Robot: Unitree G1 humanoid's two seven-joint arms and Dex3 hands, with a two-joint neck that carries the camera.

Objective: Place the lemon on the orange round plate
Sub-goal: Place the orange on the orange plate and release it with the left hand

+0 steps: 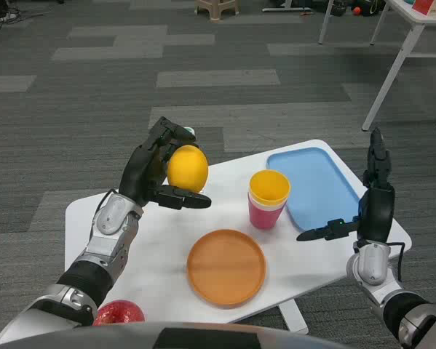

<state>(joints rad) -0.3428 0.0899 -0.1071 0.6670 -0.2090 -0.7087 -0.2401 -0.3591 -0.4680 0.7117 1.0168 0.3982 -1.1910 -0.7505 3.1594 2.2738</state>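
**Lemon up in the left hand, plate waiting below**

The lemon (pixel 187 168) is big and yellow. It sits left of the middle of the frame, held up in the air above the white surface (pixel 159 233). The left hand (pixel 161 169) grips it. Black fingers curl over the top and back of the lemon, and the thumb (pixel 183 198) pokes out under it. The silver left arm comes up from the lower left corner.

The orange round plate (pixel 226 266) lies flat on the surface, lower down and a bit to the right of the lemon. Nothing is on it. The lemon is not over the plate; it is up and to the left of it.

Just past the plate, toward the upper right, stand the stacked cups (pixel 268 198). A yellow cup sits inside a pink one. Right of the cups lies a blue tray (pixel 316 185), reaching to the far right edge of the surface.

The right hand (pixel 365 207) is at the right side of the frame, by the near end of the tray. It holds nothing. Its fingers are spread, some pointing up and one pointing left.

A red round thing (pixel 119 313) peeks out at the bottom left, partly hidden by the left arm.

No words or labels can be read on any of these things.

The grey carpet floor (pixel 203 87) fills the top of the frame, with white table legs (pixel 389 80) in the upper right corner.
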